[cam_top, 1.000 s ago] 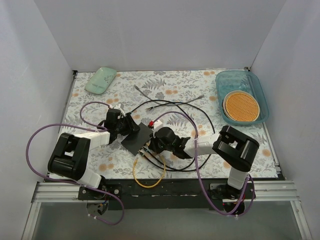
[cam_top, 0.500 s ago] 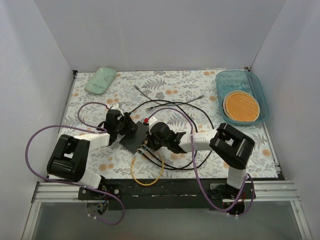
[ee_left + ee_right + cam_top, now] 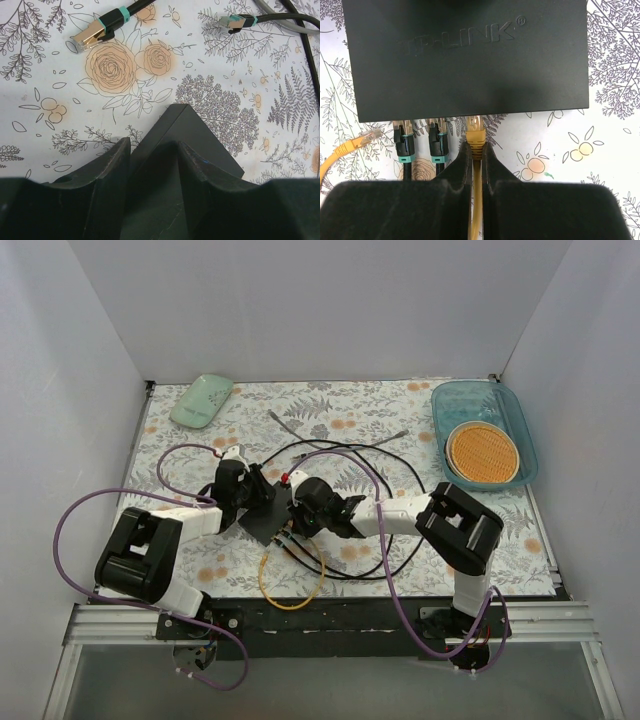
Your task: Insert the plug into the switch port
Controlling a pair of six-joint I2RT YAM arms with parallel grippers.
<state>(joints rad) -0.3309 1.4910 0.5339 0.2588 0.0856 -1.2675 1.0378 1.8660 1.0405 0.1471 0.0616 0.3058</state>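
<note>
Starting far left: spotting a mint-green tray (image 3: 202,400) lying at the back corner of the floral desk (image 3: 360,405). Next over, clamping one corner of the switch (image 3: 470,55) with the left fingers (image 3: 107,170), set partway closed with the dark box wedged right between them. Finding that switch lying a bit left of mid-desk, between the two arms, port edge facing the near side.

Moving along that edge: seeing a loose yellow connector (image 3: 362,141) lying just beside it, then two black plugs (image 3: 404,137) with teal boots sitting in their ports. Then pinching the yellow plug (image 3: 475,136) tight in the right fingers (image 3: 460,165), tip touching the port edge. Not managing to tell if it's seated.

Far right: noticing a teal tray (image 3: 515,420) holding a round orange woven coaster (image 3: 483,453).
</note>
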